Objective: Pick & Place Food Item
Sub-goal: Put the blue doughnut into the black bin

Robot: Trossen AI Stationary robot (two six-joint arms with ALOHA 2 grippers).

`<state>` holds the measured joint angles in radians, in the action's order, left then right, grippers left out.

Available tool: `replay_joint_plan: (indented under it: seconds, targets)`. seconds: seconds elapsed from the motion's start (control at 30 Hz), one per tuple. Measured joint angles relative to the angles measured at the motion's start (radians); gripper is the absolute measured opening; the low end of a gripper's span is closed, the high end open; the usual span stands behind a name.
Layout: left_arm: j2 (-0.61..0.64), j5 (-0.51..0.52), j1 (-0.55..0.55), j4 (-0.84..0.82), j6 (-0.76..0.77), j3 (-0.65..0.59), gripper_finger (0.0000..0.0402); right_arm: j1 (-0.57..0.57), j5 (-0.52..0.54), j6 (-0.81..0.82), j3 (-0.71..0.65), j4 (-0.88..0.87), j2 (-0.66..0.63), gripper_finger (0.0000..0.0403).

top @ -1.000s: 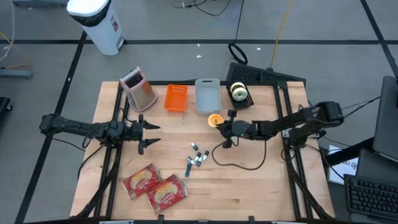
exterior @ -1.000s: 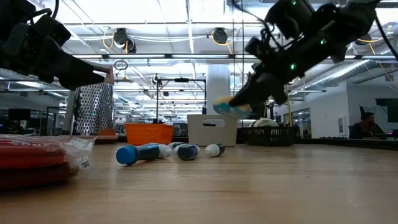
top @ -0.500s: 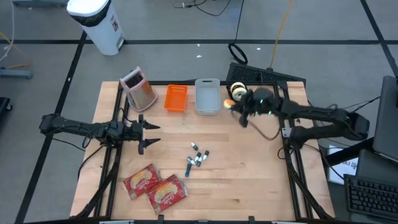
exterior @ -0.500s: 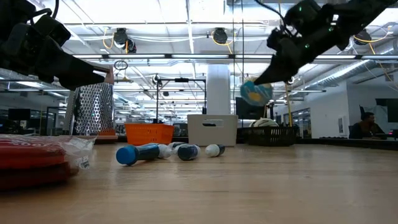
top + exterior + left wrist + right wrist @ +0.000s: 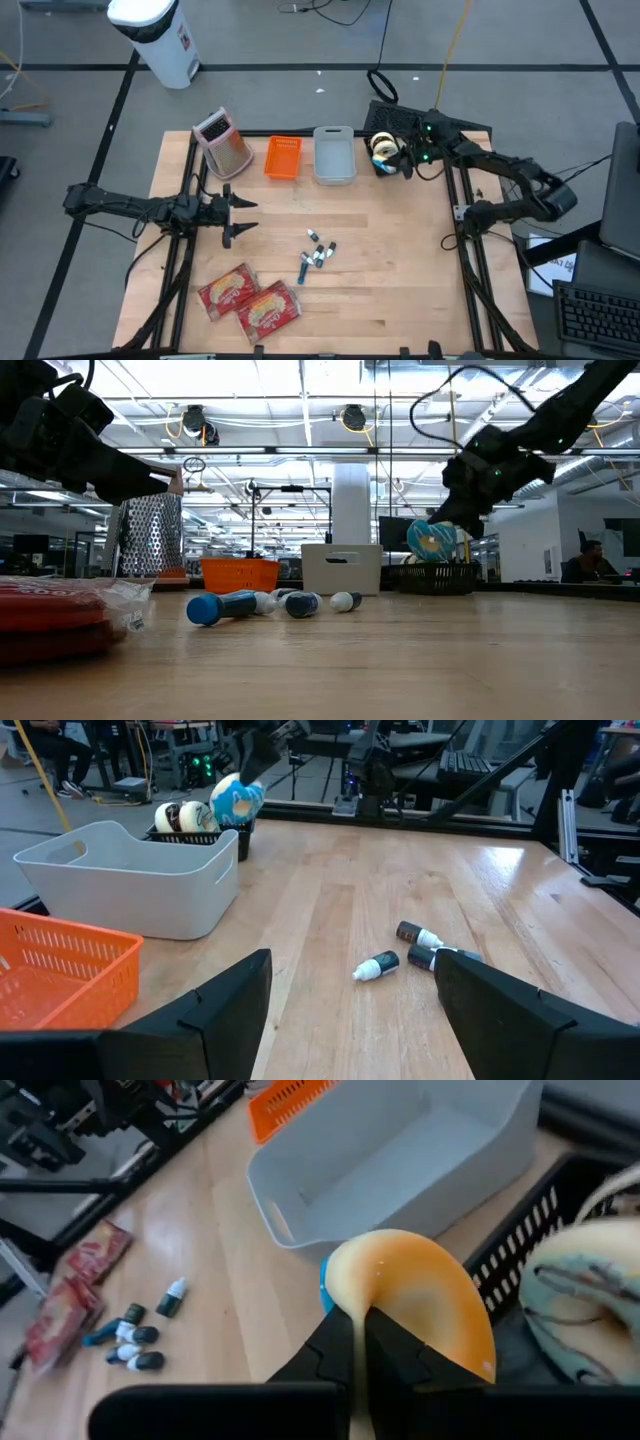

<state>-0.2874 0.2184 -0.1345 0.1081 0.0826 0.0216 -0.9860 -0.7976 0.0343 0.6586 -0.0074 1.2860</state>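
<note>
Along the front edge of the table (image 5: pixel 400 300), toward its left corner, lie two red packets (image 5: pixel 250 298), and just behind them, near the middle, a small scatter of bottles (image 5: pixel 316 255) lies loose on the wood. By the left edge the left tool (image 5: pixel 232 213) waits above the table, its fingers apart and holding nothing. Along the back edge stand a metal grater (image 5: pixel 222 142), an orange basket (image 5: pixel 283 157) and a grey bin (image 5: pixel 334 154), and by the back right corner a black basket (image 5: pixel 395 135) with a doughnut (image 5: pixel 590 1315) lying in it. The right tool (image 5: pixel 392 158) hangs at the rim of that black basket, its fingers pressed together on a second doughnut (image 5: pixel 410 1305) with blue and orange icing, held by its edge so that it hangs clear of the table in the low view (image 5: pixel 432 541). The task's thing is therefore in the air beside the black basket, not yet set down. It looks light and soft, likely to squash or tear if pinched hard, and the icing may be slick or sticky; a gentle hold across the ring's thickness, as here, seems the safest, with a low release so it does not bounce out
</note>
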Motion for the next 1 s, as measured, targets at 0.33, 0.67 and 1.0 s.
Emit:
replay_joint_plan:
  seconds: [0.33,0.67,1.0]
  targets:
    - [0.0,0.0,0.0,0.0,0.0,0.0,0.0283,-0.015,-0.003,0.007,0.0,0.073,0.107,0.0004]
    - [0.0,0.0,0.0,0.0,0.0,0.0,0.0283,-0.01,0.123,-0.056,0.0,0.074,0.108,0.0063]
    - [0.0,0.0,0.0,0.0,0.0,0.0,0.0283,0.036,0.259,-0.156,0.0,0.079,0.108,0.0145]
